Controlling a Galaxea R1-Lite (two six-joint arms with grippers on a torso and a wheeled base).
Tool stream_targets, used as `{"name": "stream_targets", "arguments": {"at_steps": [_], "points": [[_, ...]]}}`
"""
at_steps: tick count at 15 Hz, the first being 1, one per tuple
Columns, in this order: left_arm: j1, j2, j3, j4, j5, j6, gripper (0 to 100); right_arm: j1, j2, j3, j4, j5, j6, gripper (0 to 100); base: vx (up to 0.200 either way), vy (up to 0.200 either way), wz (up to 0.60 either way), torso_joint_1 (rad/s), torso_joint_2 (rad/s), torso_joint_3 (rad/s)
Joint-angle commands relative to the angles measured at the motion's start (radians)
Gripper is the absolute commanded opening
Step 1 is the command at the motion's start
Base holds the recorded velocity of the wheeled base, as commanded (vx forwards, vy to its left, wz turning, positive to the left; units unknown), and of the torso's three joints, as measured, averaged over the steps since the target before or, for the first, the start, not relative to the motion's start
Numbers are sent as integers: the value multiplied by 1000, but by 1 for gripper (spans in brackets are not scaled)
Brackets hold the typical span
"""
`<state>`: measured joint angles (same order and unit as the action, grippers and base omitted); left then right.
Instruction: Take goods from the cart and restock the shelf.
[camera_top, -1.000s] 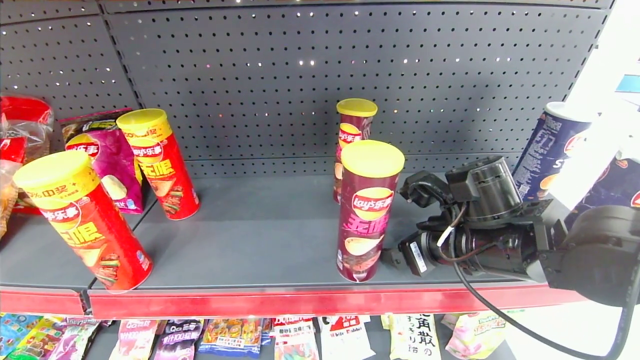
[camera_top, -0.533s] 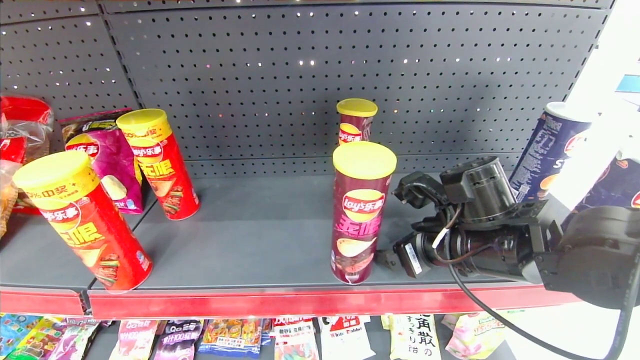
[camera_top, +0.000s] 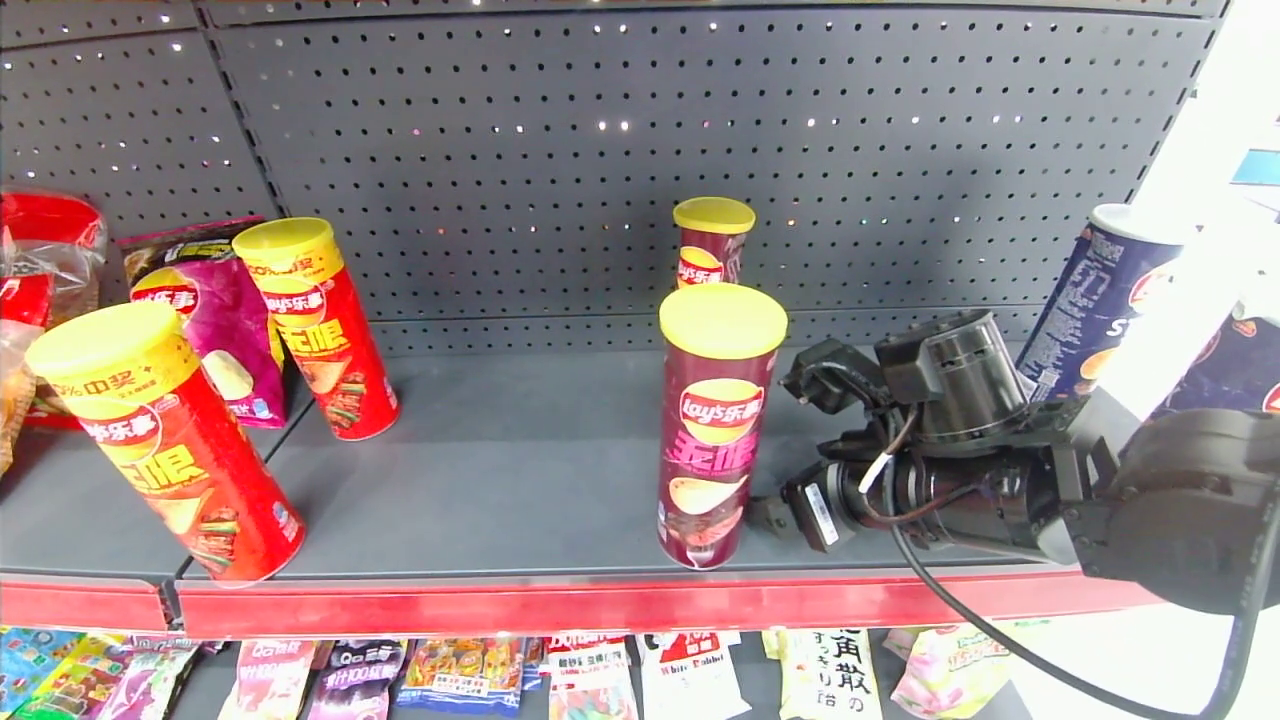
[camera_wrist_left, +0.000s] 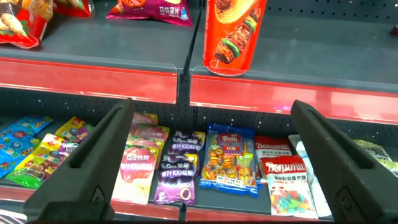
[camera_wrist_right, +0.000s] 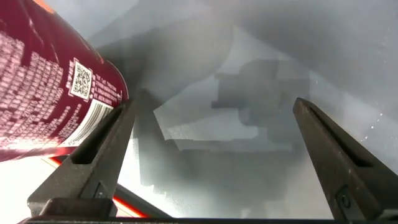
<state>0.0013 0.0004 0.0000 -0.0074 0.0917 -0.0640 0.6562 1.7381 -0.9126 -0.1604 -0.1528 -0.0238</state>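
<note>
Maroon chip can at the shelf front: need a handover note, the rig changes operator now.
Right hand: open, low beside the maroon can, which is outside its grasp.
Left hand: open, empty, below the shelf, facing the candy bags on the level underneath.
Done: maroon can stands upright at the shelf's front edge, in front of a second maroon can.
Left: probably back the right hand away, then carry on restocking.

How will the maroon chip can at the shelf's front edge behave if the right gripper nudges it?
Likely tippy: the maroon chip can stands tall and narrow, close to the shelf front lip. Probably stiff-walled, being a cylindrical tube. On its side it would likely roll. The open right gripper sits beside it.
</note>
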Motion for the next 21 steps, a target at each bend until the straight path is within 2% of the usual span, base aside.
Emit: {"name": "stream_targets", "arguments": {"at_steps": [1,21], "points": [[0,0,0,0,0,0,100,2,1,-3,-1,1,-1,100,0,0,0,0,0,0],[0,0,0,0,0,0,100,17,8,-14,-1,-2,2,100,0,0,0,0,0,0]]}}
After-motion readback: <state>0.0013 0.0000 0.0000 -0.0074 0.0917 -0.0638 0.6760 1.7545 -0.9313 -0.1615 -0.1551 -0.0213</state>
